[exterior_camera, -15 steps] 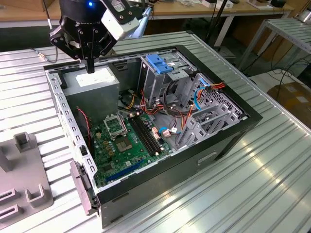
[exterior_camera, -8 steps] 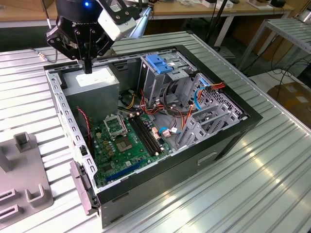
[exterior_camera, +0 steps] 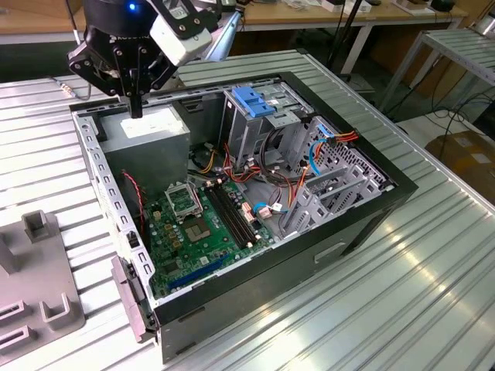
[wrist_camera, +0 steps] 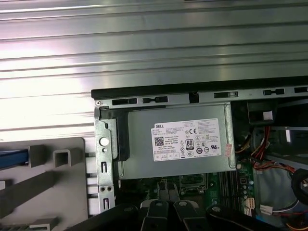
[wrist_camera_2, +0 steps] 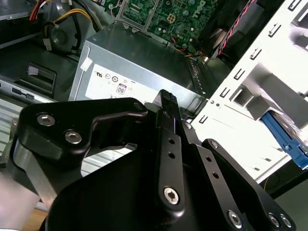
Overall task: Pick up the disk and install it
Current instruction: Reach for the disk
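while the disk [wrist_camera: 12, 157] sits outside the computer case [exterior_camera: 255, 286], the gripper [exterior_camera: 136, 113] hangs empty over the power supply [exterior_camera: 147, 127].
its fingers are pressed together on nothing, just above the power supply's white label [wrist_camera: 187, 139], which carries dense small print and a row of approval marks, not read out. past the case wall, in the first wrist view, a strip of blue rail shows at the edge of a grey stand [wrist_camera: 67, 192]; that looks to be the disk, not yet picked up. farther off stands the grey drive cage [exterior_camera: 271, 127] with its blue handle [exterior_camera: 251, 100]. both pickup and fitting are left to do.
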You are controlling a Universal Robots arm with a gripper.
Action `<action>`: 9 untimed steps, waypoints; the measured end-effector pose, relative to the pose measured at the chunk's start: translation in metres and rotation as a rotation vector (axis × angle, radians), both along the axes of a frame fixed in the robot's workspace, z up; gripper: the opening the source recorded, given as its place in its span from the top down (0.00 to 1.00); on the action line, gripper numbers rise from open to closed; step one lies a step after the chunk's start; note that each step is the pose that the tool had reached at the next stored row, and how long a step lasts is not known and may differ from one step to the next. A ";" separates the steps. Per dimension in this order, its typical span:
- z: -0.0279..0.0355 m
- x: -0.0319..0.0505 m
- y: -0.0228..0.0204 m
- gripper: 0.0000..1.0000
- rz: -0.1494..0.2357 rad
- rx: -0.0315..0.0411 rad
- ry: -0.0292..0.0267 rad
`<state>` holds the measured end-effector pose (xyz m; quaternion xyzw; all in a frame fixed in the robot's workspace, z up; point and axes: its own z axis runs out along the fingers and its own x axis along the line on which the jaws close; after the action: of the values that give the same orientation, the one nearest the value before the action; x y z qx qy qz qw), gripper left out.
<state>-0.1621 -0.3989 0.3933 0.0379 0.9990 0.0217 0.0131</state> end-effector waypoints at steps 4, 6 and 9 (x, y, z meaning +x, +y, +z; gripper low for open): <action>0.0000 -0.0036 0.0000 0.90 0.000 0.0000 0.0000; 0.0000 -0.0049 0.0000 0.90 0.000 0.0000 0.0000; 0.0000 -0.0082 0.0000 0.90 0.000 0.0000 0.0000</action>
<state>-0.1703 -0.3989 0.3933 0.0379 0.9990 0.0217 0.0131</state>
